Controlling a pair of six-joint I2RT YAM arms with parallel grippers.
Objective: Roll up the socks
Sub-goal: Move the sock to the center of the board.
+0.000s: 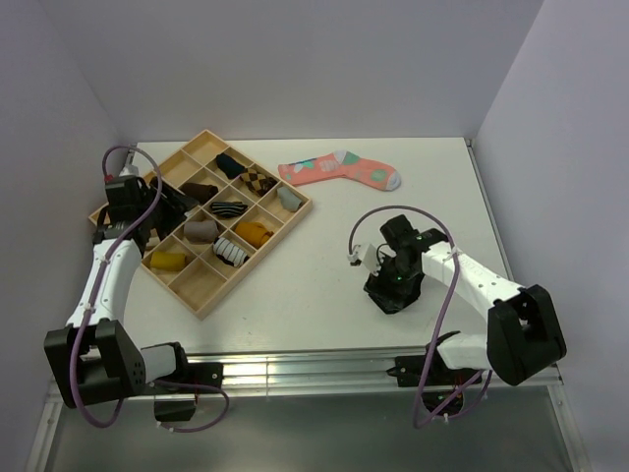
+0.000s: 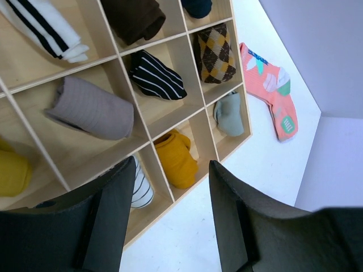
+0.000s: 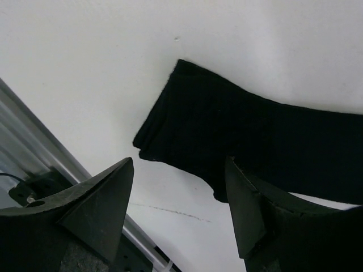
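Observation:
The plain black sock lies flat on the white table near the front edge; in the top view it shows just under my right gripper. My right gripper is open and empty, low over the sock's near end, with one finger over its edge. A mustard-yellow rolled sock sits in a compartment of the wooden tray; no patterned cuff shows. My left gripper is open and empty above the tray's left part.
The wooden divided tray at left holds several sock bundles: striped, argyle, brown, grey, yellow. A pink patterned sock lies flat to the right of the tray. A metal rail runs along the table's front edge.

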